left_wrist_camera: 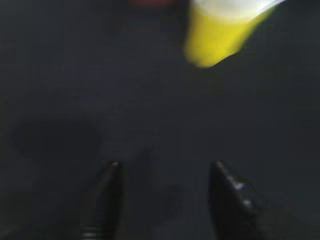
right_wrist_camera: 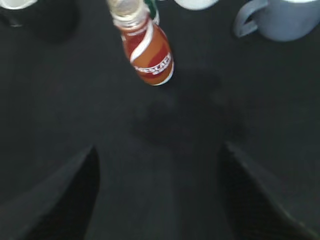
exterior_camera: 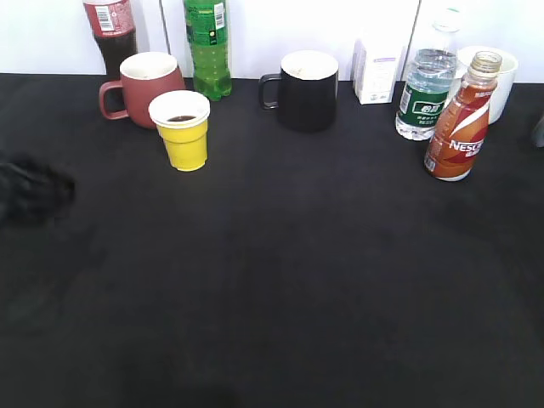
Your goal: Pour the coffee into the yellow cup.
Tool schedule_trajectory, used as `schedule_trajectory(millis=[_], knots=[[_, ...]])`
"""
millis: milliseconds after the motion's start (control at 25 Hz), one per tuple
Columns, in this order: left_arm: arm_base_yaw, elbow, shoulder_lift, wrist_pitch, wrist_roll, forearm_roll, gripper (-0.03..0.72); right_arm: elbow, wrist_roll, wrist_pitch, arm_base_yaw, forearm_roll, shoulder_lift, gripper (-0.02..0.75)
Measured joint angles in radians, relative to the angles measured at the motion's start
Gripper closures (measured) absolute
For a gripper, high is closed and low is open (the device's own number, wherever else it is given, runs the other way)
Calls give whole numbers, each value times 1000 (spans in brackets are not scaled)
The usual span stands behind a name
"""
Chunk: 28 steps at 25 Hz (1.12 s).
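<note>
I see the left gripper (left_wrist_camera: 165,192) spread wide, holding nothing; yellow cup (left_wrist_camera: 220,32) ahead, slightly right of the jaws, well clear. Right gripper (right_wrist_camera: 160,195) also spread, holding nothing; coffee (right_wrist_camera: 149,52) upright ahead of it, just left of centre, untouched

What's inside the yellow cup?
The yellow cup has a white inside, and a little dark liquid shows at the bottom, seen from the exterior view. How deep it goes cannot be told, because the cup's wall hides it. The left wrist view shows only its blurred outside.
</note>
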Motion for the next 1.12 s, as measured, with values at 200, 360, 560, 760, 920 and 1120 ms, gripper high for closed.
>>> schedule_trajectory(millis=[200, 360, 560, 760, 920, 1120], knots=[[-108, -158, -187, 397, 261, -288, 323, 0, -4, 67, 0, 24, -128, 171], [-108, -277, -312, 590, 750, -527, 326, 83, -40, 114, 0, 28, -286, 171], [-109, -264, -643, 735, 849, -529, 326, 345, -49, 181, 0, 27, -698, 171], [-109, -19, -986, 791, 918, -628, 326, 453, -51, 318, 0, -122, -1011, 171], [-110, 35, -1026, 729, 980, -657, 326, 491, -51, 219, 0, -162, -1020, 171], [-110, 35, -1026, 724, 987, -657, 326, 506, -57, 180, 0, -166, -1020, 172]])
